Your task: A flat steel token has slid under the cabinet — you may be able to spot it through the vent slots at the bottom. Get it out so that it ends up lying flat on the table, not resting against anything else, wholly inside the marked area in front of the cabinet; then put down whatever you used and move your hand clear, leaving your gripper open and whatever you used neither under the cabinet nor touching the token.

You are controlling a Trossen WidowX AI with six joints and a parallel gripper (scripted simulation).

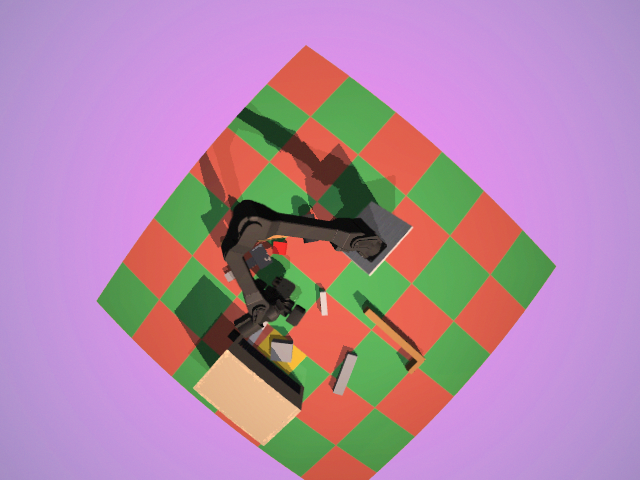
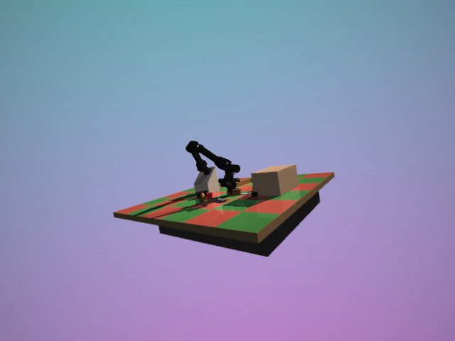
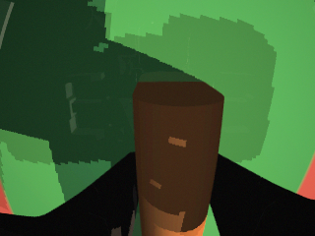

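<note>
The tan cabinet [image 1: 247, 396] [image 2: 287, 180] stands at the table's lower left in the top view, with a dark strip along its front. My gripper [image 2: 230, 191] [image 3: 171, 160] is shut on the brown handle [image 2: 236, 191] [image 3: 177, 128] of a tool, low over the table before the cabinet. The tool's pale shaft [image 1: 255, 335] [image 2: 244, 193] runs toward the cabinet's front; its far end is hidden. In the top view the arm hides the fingers. The yellow marked area [image 1: 297, 360] lies in front of the cabinet, with a grey block [image 1: 281, 350] over it. I cannot make out the token.
A white block [image 1: 324, 302], a long grey block [image 1: 345, 373] and an orange L-shaped piece [image 1: 391, 334] lie to the right in the top view. A red cube [image 1: 279, 246] and a dark grey piece [image 1: 260, 256] lie under the arm, near a small pale block [image 1: 229, 274].
</note>
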